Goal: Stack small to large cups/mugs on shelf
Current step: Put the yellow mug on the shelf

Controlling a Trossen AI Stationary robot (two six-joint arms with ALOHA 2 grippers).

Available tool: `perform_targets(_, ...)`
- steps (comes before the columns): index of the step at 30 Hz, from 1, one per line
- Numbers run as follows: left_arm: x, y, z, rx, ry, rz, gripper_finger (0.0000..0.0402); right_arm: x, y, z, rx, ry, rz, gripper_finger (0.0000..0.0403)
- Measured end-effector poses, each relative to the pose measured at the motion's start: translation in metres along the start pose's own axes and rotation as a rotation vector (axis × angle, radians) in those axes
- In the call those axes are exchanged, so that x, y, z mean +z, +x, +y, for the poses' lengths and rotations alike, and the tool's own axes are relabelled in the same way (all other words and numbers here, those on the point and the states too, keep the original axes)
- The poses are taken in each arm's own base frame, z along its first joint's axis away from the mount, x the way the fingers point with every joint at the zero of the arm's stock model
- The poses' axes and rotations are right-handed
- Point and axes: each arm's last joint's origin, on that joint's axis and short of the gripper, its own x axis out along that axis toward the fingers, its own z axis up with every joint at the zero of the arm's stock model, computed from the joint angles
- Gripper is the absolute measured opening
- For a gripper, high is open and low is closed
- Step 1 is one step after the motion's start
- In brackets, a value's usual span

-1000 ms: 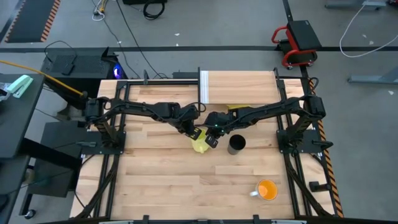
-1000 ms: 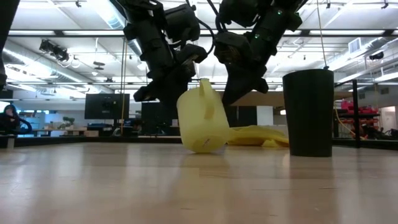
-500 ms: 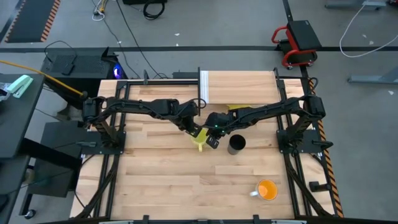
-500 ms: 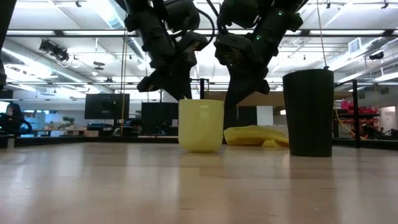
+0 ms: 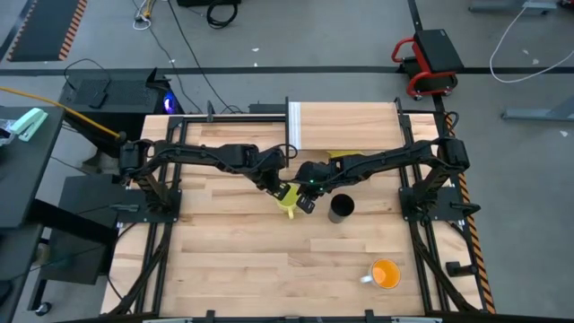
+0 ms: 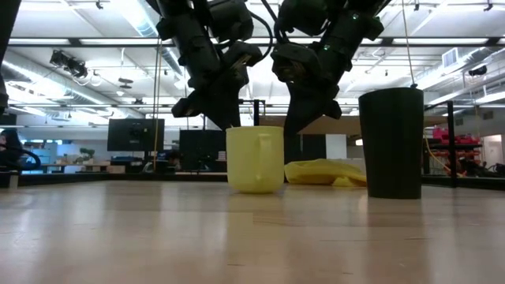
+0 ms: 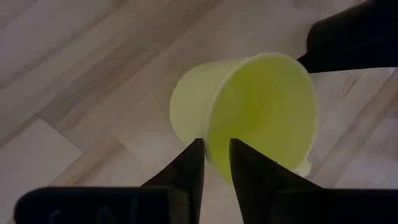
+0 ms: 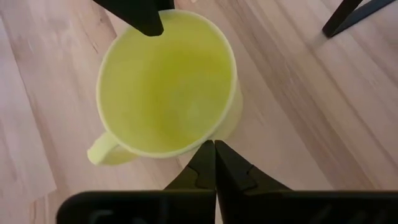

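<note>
The orange mug is sitting nearest, toward the right front of the tabletop, its white handle pointing left; only the high view is showing it. Farther in, at the middle of the table, the yellow mug is standing upright on its base. The high view is hiding most of it under the two arms, while the low view is showing its full side and the wrist views are looking down into its empty bowl.

The left gripper is straddling the mug's rim on its left side, one finger inside and one outside, the gap between them narrow, but clearly wider than the wall. Whether the fingers are actually pressing the wall I cannot tell.

The right gripper is hovering over the mug's right edge with its fingers pressed together and holding nothing; its tips are sitting just outside the rim.

The black cup is standing upright just right of the mug. A flat yellow lump is lying behind them.

Farthest back, the shelf is running along the far edge, visible properly only from above.
</note>
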Motion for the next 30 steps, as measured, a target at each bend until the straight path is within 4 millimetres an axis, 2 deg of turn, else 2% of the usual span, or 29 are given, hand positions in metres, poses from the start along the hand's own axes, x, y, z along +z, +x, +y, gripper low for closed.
perform_targets(18,0.0,0.0,0.001,0.021,0.0,-0.006,0.0094,-0.002,-0.001,0.005,0.008,-0.005,0.001,0.0011)
perform_targets(30,0.008,-0.021,-0.007,0.102,0.046,-0.011,0.0088,-0.003,-0.001,0.004,0.003,-0.005,0.013,0.0011)
